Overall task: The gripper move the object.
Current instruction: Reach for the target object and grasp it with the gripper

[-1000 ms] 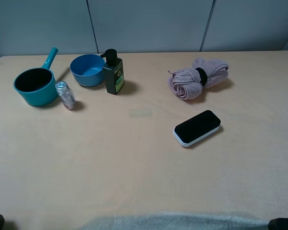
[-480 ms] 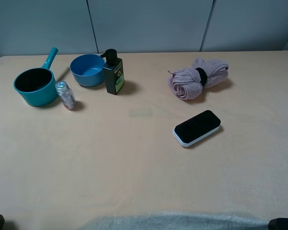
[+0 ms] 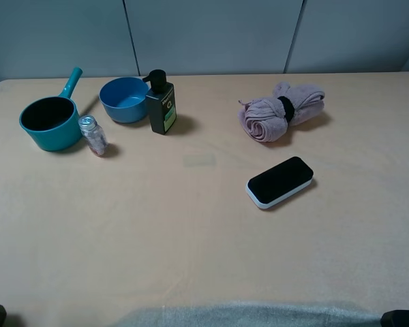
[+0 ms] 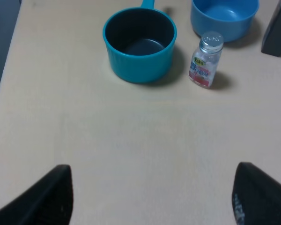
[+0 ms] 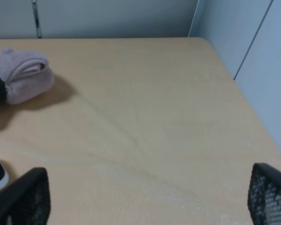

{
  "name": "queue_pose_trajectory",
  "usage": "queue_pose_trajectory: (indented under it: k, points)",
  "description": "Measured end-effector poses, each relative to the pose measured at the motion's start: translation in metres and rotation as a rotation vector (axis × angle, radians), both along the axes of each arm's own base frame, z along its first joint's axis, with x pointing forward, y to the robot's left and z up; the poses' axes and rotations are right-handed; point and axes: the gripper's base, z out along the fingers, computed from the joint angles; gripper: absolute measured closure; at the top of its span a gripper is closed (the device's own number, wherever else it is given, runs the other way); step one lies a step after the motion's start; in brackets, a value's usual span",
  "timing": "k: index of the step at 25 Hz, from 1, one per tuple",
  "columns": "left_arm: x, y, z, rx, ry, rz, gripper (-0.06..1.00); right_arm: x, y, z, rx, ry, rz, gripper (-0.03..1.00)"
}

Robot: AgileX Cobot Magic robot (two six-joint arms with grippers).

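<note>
**Nothing moved yet**

We judge the task unstarted: the object [image 3: 280,181] lies flat on the table [image 3: 191,238], near the rolled towel [image 3: 281,110] and untouched. The left gripper [image 4: 154,197] and right gripper [image 5: 147,199] both stand spread wide, holding nothing. The teal saucepan [image 4: 139,44] and blue bowl [image 4: 225,16] look empty.

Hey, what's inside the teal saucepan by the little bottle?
Nothing shows inside the teal saucepan: the left wrist view shows only a bare dark floor. The rim hides the inner wall on the camera's side.
</note>
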Motion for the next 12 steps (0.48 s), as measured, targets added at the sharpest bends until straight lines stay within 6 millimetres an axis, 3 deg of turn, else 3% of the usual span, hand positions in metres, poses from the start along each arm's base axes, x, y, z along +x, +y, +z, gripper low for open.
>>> queue_pose_trajectory:
  k: [12]
  points:
    - [0.0000,0.0000,0.0000,0.000,0.000,0.000,0.18,0.0000,0.0000,0.0000,0.000,0.000,0.000,0.33]
